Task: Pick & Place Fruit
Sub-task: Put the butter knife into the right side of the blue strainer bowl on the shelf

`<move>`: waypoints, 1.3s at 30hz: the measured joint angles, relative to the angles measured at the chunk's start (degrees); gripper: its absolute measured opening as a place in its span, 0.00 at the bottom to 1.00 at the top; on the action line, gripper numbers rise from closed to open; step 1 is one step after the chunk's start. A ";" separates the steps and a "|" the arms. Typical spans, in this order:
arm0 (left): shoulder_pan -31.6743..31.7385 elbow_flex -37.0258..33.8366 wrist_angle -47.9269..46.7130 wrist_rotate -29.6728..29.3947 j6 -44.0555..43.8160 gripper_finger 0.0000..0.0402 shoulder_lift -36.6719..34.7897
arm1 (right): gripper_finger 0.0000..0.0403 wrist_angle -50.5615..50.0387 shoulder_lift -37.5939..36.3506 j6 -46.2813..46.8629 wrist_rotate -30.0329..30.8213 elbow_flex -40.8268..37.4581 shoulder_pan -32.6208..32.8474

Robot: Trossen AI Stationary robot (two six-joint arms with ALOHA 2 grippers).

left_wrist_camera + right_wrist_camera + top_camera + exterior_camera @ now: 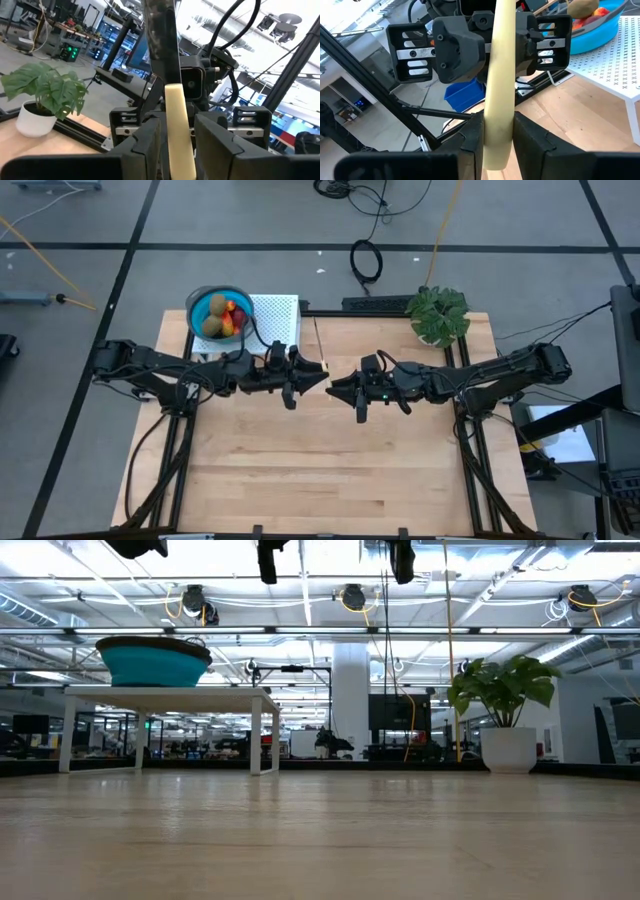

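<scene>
High over the middle of the table, my left gripper (318,374) and my right gripper (337,386) meet tip to tip. Only the right one is shut on a pale yellow stick (325,368), which also shows in the left wrist view (177,125) and the right wrist view (500,85). The fruit (224,317) lies piled in a blue bowl (200,308), with red-orange and brown-green pieces (587,11) showing over its rim. The bowl stands on a white perforated stand (278,312) at the table's far left. Neither gripper is near it. My left gripper has the stick between its two part-open fingers (145,145), farther back along it than the right gripper's. It reaches in about level from the table's left. The stick is clear of the table and runs on toward the other gripper. My right gripper pinches the stick between its two fingers (530,135). It comes in level from the table's right. The stick is lifted clear of the table and spans the gap to the left gripper's fingers (470,55).
A leafy plant in a white pot (440,315) stands at the table's far right corner. A dark frame (380,306) runs along the far edge. The wooden tabletop (320,470) lies bare toward the near side.
</scene>
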 joint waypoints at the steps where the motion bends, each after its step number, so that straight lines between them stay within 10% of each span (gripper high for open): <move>1: 0.00 0.00 -0.03 0.02 0.16 0.29 0.00 | 0.17 0.00 0.00 0.00 -0.01 0.00 0.00; 39: 0.96 -0.04 -0.80 4.92 -1.74 0.08 -0.20 | 0.30 -2.40 0.04 -0.24 -1.42 0.04 0.02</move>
